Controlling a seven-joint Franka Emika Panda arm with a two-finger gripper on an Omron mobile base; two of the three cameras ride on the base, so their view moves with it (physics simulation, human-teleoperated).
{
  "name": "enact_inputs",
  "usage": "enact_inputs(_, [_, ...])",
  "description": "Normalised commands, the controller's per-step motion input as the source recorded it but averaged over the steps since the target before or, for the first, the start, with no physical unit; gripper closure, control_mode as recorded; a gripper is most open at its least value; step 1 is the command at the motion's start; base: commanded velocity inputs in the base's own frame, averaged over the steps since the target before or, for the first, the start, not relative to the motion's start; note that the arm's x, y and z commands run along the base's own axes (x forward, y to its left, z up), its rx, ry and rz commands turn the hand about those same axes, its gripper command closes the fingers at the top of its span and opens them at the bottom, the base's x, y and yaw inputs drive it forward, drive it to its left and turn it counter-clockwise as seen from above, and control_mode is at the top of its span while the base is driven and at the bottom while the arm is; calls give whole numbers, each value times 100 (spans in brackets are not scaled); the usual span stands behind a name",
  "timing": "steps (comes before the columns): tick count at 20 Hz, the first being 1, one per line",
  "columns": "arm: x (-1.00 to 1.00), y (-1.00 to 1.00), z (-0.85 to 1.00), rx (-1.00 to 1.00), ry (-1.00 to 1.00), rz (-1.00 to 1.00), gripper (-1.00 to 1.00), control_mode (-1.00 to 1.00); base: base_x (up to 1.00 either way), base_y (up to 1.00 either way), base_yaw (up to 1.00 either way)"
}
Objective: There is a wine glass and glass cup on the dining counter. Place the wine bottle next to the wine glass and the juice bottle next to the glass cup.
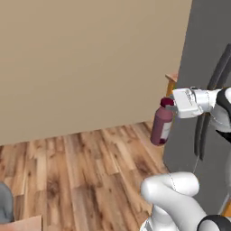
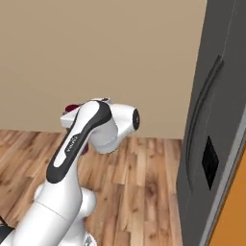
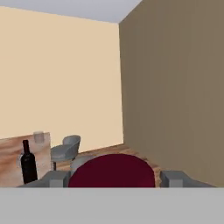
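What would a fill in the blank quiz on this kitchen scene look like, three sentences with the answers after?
1. The gripper is shut on the ____ bottle.
2. The held bottle hangs in the air above the ____ floor.
3. In the hand view, the wine bottle stands on the dining ____, with the glass cup behind it.

Missing words: juice; wooden; counter

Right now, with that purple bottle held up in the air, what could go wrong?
The gripper holds the juice bottle only near its cap, high above the wooden floor, so a slip could drop it. The bottle hangs well clear of the dark grey fridge, so a swing should not knock it. On the dining counter, the wine bottle stands close to the glass cup, so a careless set-down could topple them.
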Motion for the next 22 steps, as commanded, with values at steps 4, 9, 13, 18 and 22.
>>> enact_inputs(4, [0,0,0,0,0,0,100,100,100,0,44])
enact_inputs(9, [0,0,0,0,0,0,100,100,100,0,56])
enact_inputs(13, [0,0,0,0,0,0,100,100,100,-5,61])
enact_inputs(18, [0,0,0,0,0,0,100,100,100,-6,61])
enact_inputs(22, [0,0,0,0,0,0,100,100,100,-5,62])
